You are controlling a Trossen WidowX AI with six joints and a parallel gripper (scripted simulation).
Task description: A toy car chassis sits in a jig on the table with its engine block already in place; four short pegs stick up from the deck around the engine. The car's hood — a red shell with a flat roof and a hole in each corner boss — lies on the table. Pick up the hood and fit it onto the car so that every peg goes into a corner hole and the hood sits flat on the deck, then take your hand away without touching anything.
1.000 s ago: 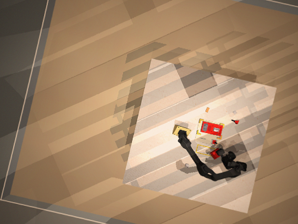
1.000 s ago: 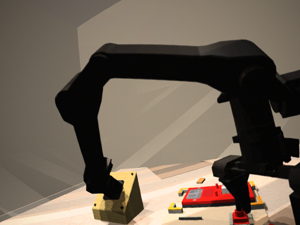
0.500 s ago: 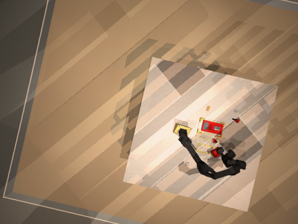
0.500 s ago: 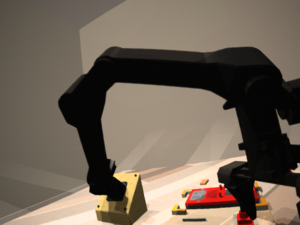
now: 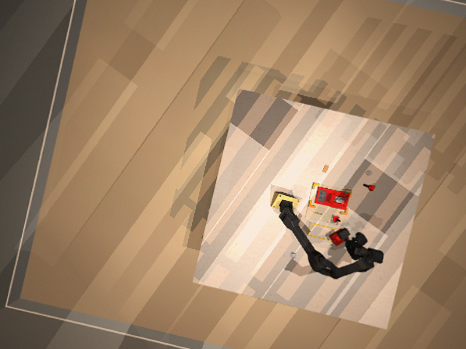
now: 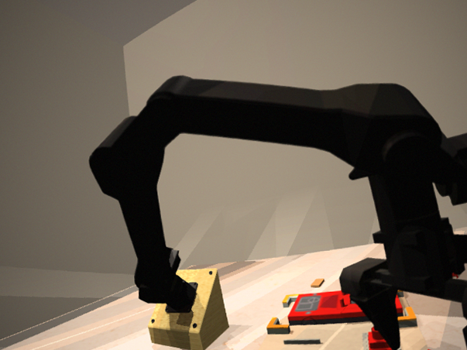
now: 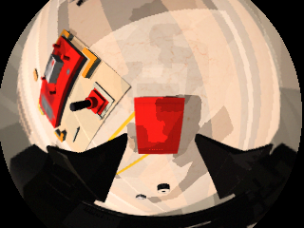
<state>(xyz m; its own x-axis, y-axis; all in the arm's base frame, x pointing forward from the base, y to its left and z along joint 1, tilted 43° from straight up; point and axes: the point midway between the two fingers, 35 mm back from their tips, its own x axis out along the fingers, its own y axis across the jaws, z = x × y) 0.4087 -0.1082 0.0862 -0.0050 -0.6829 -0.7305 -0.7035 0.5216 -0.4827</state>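
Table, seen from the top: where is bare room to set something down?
Bare: the table's far part beyond the car, and the strip left of the wooden base. Crowded: between car and red hood, where the open hand hangs.

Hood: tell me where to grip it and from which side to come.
Grip the hood across its two opposite side walls, coming straight down from above. It lies flat on the table, roof up, and the open gripper already straddles it with one finger on each side.

Warm patchy light, banded shadows striping the surface [image 5: 266, 158], arm [image 6: 262, 112] a near-black silhouette, wrist view fisheye-warped, dark rim, coarse soft pixels
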